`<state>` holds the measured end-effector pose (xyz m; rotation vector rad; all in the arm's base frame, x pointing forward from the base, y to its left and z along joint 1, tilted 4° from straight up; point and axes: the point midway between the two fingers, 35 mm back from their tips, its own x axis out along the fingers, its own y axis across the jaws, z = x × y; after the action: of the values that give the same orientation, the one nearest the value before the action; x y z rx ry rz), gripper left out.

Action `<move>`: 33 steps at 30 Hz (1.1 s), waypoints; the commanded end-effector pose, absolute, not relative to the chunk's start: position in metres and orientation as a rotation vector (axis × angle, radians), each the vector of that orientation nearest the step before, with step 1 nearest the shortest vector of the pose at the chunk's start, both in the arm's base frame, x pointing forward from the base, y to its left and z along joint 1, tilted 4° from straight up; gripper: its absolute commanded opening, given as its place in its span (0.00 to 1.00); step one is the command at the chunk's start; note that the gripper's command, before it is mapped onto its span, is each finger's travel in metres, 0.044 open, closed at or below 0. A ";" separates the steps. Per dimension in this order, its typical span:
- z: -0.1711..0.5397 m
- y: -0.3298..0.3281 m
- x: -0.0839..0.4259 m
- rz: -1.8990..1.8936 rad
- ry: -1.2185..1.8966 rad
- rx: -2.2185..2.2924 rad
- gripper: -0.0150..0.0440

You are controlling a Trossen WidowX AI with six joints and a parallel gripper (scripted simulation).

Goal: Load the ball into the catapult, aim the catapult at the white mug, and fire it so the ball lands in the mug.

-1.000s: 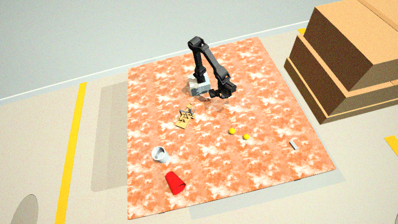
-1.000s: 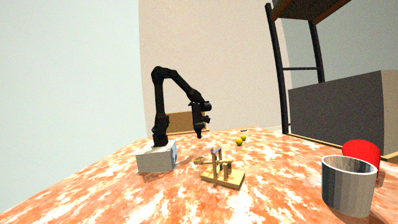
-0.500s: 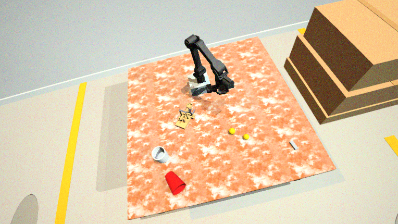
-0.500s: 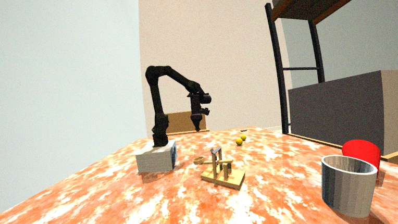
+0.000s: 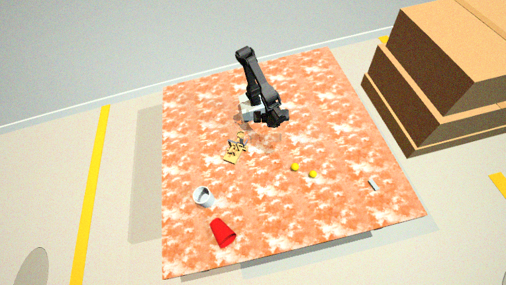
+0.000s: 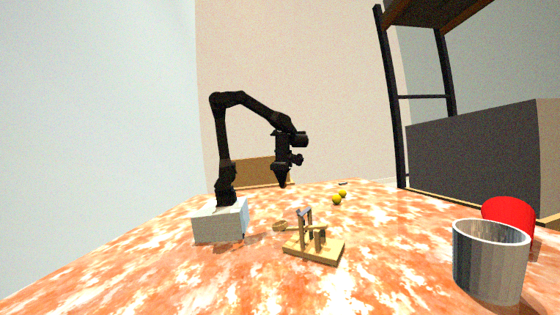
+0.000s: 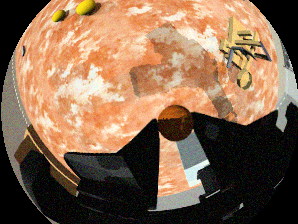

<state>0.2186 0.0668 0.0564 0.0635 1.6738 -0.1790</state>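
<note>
My gripper is shut on the orange ball and holds it well above the table; the ball shows only in the wrist view. The wooden catapult stands upright on the table, with its round cup on the side towards the arm's base. The cup looks empty. The gripper is up and to one side of the catapult. The white mug stands upright, open end up, beyond the catapult's far end.
A red cup is beside the mug. Two yellow balls lie on the table. A small grey block lies farther off. The arm's base sits on a pale block.
</note>
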 end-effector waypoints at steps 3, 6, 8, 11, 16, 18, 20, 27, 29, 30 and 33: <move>0.056 0.047 0.226 -0.217 1.693 0.095 0.25; 0.055 0.035 0.228 -0.239 1.705 0.118 0.25; 0.054 0.027 0.230 -0.253 1.714 0.133 0.25; 0.053 0.015 0.231 -0.274 1.727 0.157 0.25; 0.051 -0.006 0.232 -0.307 1.748 0.199 0.25; 0.050 -0.014 0.232 -0.319 1.756 0.217 0.25; 0.050 -0.022 0.232 -0.331 1.764 0.234 0.25; 0.047 -0.050 0.228 -0.371 1.791 0.300 0.25; 0.046 -0.058 0.227 -0.382 1.798 0.320 0.25; 0.046 -0.062 0.226 -0.387 1.802 0.330 0.25; 0.045 -0.074 0.223 -0.402 1.812 0.360 0.25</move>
<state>0.2243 -0.0644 0.0443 0.3472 1.8060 -0.3925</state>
